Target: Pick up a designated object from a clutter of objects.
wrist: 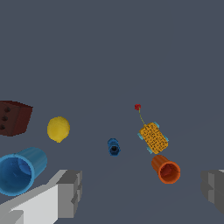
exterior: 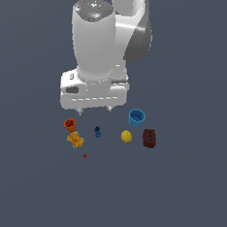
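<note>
Exterior view: plain slate-grey floor [exterior: 186,199].

Flat even render lighting, no cast shadows, soft low-resolution edges.

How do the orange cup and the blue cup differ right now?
The orange cup is smaller than the blue cup. The orange cup sits right beside the grid block; the blue cup sits nearer the brown block. Both are open cups, free of the fingers.

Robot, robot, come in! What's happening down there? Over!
Gripper open, empty, jaws spread above the clutter. Orange grid block untouched on the floor. Orange cup sits right beside it, could crowd the grab.
</note>
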Robot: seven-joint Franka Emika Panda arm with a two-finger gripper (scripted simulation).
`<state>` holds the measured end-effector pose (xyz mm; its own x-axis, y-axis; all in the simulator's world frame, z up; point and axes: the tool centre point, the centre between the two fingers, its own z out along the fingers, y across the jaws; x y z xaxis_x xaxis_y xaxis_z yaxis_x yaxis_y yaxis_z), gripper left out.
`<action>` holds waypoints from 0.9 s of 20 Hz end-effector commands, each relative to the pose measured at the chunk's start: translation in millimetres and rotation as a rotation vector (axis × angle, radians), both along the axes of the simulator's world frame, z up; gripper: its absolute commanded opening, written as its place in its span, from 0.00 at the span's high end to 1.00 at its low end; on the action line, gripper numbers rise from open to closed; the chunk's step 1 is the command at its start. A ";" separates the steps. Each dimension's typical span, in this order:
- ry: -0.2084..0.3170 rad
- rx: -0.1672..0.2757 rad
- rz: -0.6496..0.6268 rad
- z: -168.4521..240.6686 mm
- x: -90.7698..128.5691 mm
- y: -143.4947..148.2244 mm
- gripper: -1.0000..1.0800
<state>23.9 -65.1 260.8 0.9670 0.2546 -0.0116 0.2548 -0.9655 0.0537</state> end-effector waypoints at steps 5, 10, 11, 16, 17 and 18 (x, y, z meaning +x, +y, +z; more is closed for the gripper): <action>0.011 0.004 0.138 -42.2 11.7 -22.3 0.04; 0.018 0.011 0.244 -75.8 17.8 -39.1 0.04; 0.019 0.013 0.265 -82.6 18.7 -42.5 0.04; 0.023 0.023 0.371 -116.9 21.6 -58.7 0.04; 0.023 0.025 0.392 -123.8 21.9 -61.9 0.04; 0.023 0.027 0.412 -130.7 22.0 -65.0 0.04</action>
